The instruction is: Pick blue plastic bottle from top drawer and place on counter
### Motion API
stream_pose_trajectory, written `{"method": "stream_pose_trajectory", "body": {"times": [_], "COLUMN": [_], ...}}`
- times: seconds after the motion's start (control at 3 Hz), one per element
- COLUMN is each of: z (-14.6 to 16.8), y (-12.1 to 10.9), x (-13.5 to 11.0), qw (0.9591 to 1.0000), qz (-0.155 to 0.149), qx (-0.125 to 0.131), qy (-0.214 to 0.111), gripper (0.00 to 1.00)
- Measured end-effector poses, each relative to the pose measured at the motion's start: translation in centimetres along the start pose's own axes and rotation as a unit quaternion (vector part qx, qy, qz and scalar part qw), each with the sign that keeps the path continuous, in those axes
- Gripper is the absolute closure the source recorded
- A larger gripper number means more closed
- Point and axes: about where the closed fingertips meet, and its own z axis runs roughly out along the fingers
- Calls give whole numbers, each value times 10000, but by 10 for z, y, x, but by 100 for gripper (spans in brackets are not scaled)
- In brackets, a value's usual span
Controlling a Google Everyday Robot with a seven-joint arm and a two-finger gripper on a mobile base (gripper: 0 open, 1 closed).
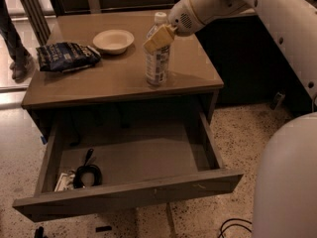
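Note:
The blue plastic bottle [157,59], clear with a white cap and a pale label, stands upright on the counter [109,78] near its right front part. My gripper [158,38] is at the bottle's upper part, reaching in from the upper right on the white arm. The top drawer [130,195] is pulled wide open below the counter, and its grey floor shows.
A white bowl [113,40] and a dark blue snack bag [66,56] lie on the counter's back left. A coiled black cable [87,174] lies in the drawer's left front corner. A person's leg [12,43] stands at far left. Cables [234,226] lie on the floor.

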Motion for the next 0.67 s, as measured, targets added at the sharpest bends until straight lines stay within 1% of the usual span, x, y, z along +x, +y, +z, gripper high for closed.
{"method": "stream_pose_trajectory", "body": {"times": [0.33, 0.67], "z": [0, 0], "y": [0, 0], "x": [0, 0], "qw": [10000, 10000], "qz": [0, 0], "qx": [0, 0], "qy": [0, 0], "gripper": [0, 0]}}
